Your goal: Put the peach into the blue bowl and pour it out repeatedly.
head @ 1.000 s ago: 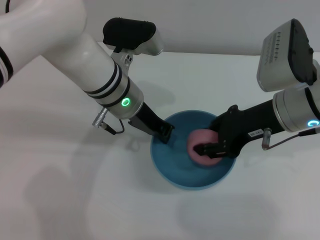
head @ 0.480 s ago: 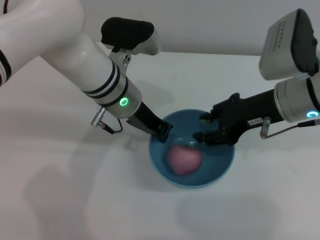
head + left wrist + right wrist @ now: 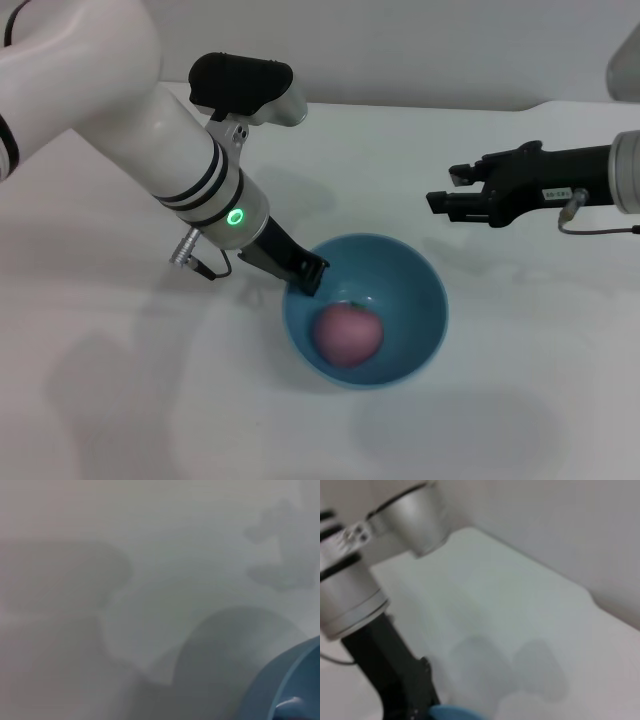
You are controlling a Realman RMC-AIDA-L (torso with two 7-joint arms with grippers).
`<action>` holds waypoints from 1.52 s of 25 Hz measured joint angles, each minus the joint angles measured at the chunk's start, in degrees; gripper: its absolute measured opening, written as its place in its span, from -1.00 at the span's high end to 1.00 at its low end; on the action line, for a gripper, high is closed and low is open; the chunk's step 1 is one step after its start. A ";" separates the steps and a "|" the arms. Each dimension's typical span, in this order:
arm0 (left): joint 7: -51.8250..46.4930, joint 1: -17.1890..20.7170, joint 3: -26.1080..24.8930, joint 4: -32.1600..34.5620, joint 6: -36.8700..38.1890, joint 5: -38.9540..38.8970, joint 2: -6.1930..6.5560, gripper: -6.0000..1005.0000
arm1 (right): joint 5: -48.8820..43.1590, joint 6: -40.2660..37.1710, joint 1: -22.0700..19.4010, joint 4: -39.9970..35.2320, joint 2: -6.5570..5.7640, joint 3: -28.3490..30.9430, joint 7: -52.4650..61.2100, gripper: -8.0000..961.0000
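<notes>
Peach well below right claw

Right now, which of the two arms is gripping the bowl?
The left gripper, clamped on the blue bowl rim; the right gripper hovers apart, empty.

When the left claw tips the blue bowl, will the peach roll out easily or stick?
Likely rolls freely: the peach is round and lies loose in the blue bowl, whose inside looks glossy. Once out, it may keep rolling on the flat table. The left claw sits at the rim.

A small white label on the right gripper seems too tiny to read
</notes>
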 joint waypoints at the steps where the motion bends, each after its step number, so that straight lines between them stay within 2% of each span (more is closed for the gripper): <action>1: 0.00 0.02 0.03 -0.04 0.02 0.02 0.02 0.95 | 0.07 0.06 -0.15 0.08 -0.01 0.33 -0.01 -0.05; 5: 0.03 -0.11 0.61 -0.06 0.79 1.19 -0.02 0.95 | 0.14 0.14 -0.56 0.22 -0.01 0.88 -0.07 -0.05; 11: 0.03 -0.24 1.38 0.42 0.89 2.33 -0.16 0.52 | 0.18 0.43 -1.01 0.34 0.02 0.92 -0.10 -0.05; 16: 0.64 0.14 -0.78 1.79 0.82 2.34 0.21 0.22 | 0.22 0.72 -1.24 1.67 -0.02 0.93 -0.10 -0.05; 17: 3.22 0.70 -4.63 2.04 1.10 2.04 0.33 0.16 | 0.22 0.80 -1.25 2.03 -0.06 0.94 -0.09 -0.05; 20: 6.35 1.56 -9.81 2.13 1.26 1.62 0.41 -0.08 | 0.32 1.58 -1.49 2.60 -0.09 0.99 0.02 -0.05; 22: 9.70 2.45 -15.63 2.19 1.48 0.28 0.44 -0.24 | 0.91 2.29 -1.81 2.77 -0.08 1.54 0.11 -0.05; 27: 22.55 5.97 -30.29 1.88 2.00 -10.80 0.62 -0.48 | 7.78 4.81 -2.53 4.93 -0.32 4.25 0.12 -0.05; 30: 29.85 9.00 -39.32 0.88 3.92 -19.77 0.90 -0.62 | 15.44 6.09 -3.33 8.23 -0.49 9.42 -0.11 -0.05; 31: 32.25 10.01 -42.56 0.38 4.75 -22.74 0.96 -0.62 | 21.03 6.43 -3.54 11.82 -0.56 14.03 -0.14 -0.05; 32: 35.15 11.10 -45.76 -0.54 5.79 -26.21 0.98 -0.62 | 21.03 6.43 -3.54 11.82 -0.56 14.03 -0.14 -0.05; 33: 38.35 11.98 -48.34 -1.74 6.87 -30.06 1.00 -0.62 | 24.06 6.47 -3.65 14.23 -0.61 16.91 -0.18 -0.05; 38: 56.81 16.91 -60.47 -12.78 13.57 -49.96 0.96 -0.62 | 40.70 5.46 -5.36 27.41 -1.07 30.72 -1.10 -0.05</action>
